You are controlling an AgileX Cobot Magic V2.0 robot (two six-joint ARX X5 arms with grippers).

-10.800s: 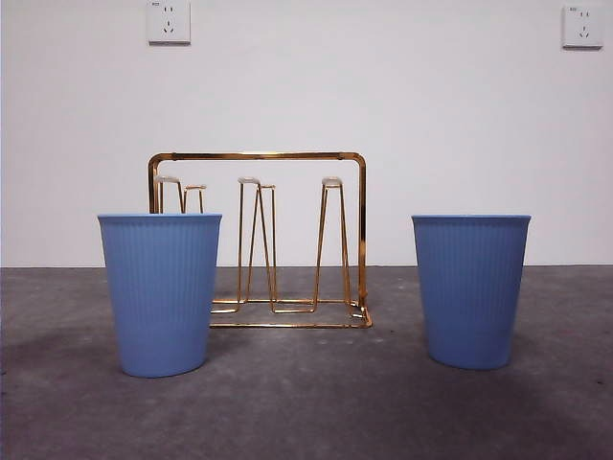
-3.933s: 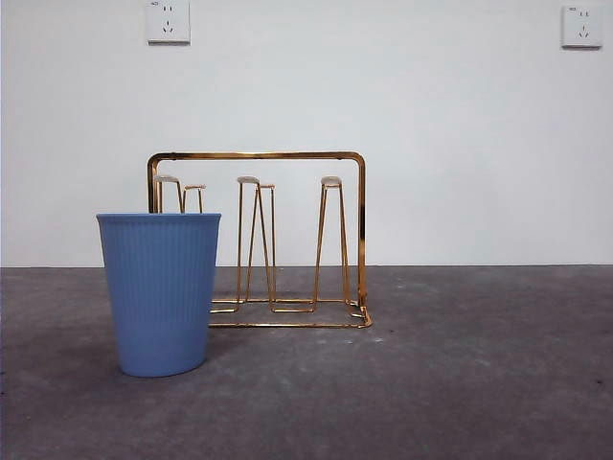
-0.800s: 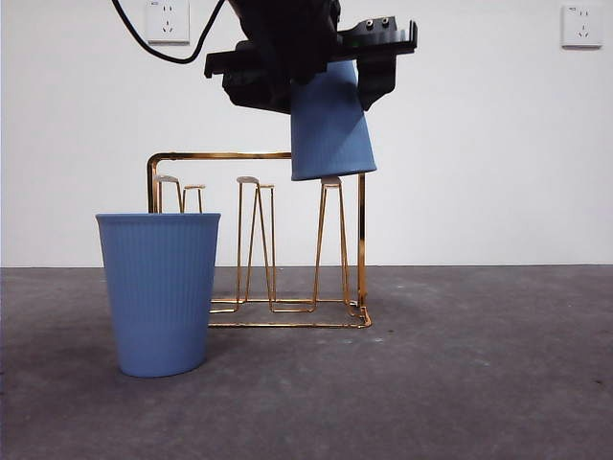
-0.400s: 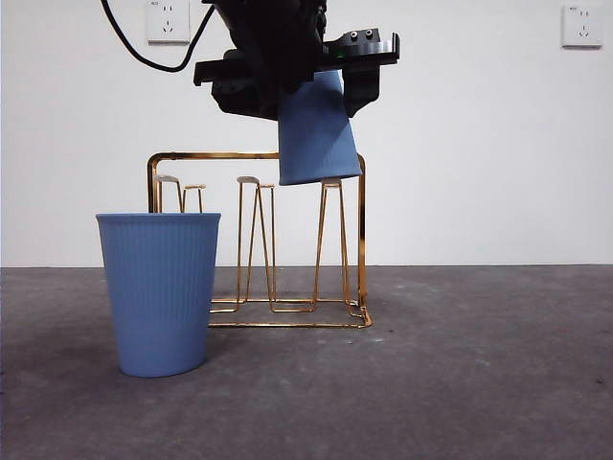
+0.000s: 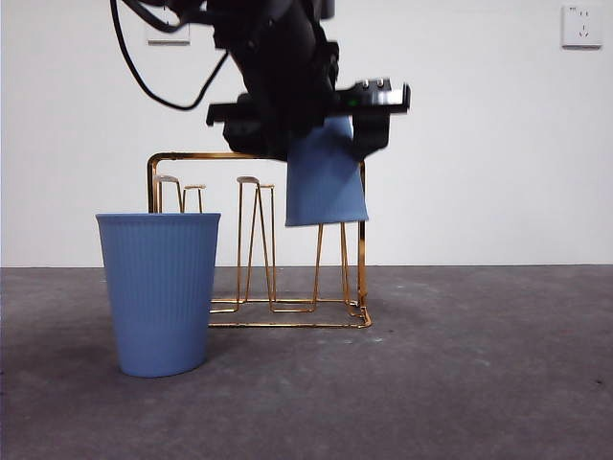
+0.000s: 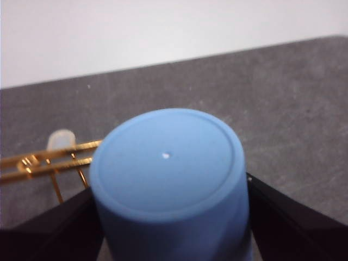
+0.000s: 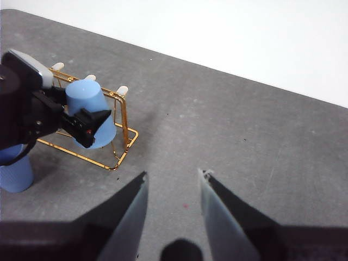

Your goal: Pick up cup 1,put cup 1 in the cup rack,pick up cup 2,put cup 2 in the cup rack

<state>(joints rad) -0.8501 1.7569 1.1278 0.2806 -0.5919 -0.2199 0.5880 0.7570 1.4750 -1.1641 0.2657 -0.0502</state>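
Note:
My left gripper (image 5: 321, 129) is shut on a blue ribbed cup (image 5: 326, 187) and holds it upside down, slightly tilted, over the right-hand prong of the gold wire cup rack (image 5: 257, 156). The cup's rim hangs below the prong's tip. In the left wrist view the cup's base (image 6: 168, 163) fills the space between my jaws, with the rack (image 6: 49, 160) beside it. A second blue cup (image 5: 159, 292) stands upright on the table in front of the rack's left end. My right gripper (image 7: 173, 182) is open and empty, far from the rack (image 7: 122, 117).
The grey table (image 5: 460, 383) runs to a white wall with two sockets (image 5: 582, 26). The rack's other white-tipped prongs (image 5: 249, 181) stand bare. In the right wrist view the standing cup (image 7: 13, 168) sits at the near left of the rack.
My left gripper has come down with the upside-down cup, whose rim now sits lower around the right prong. Ten seconds ago this cup stood at the right of the table.

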